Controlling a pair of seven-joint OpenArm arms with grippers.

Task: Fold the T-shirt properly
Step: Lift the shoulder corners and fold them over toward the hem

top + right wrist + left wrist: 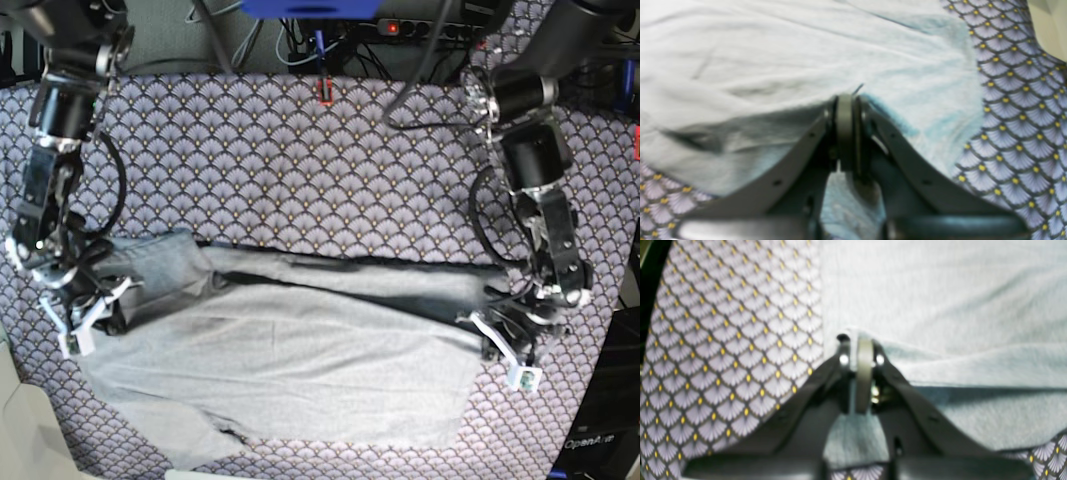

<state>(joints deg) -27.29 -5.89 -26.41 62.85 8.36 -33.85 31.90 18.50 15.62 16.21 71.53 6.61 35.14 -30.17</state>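
Spread flat on the purple scallop-patterned table cloth (300, 170): the plain light-grey knit T-shirt (300, 370). Pinched at opposite side edges by left gripper (860, 350) and right gripper (846, 100), both clamped on fabric, likely to lift 1 fold evenly.

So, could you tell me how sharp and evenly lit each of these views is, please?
Left wrist: soft focus throughout, the left gripper blurred, a dark shadow under the lifted T-shirt fold. Right wrist: blurrier, bluish tint on the fabric. Base: sharpest, evenly lit.
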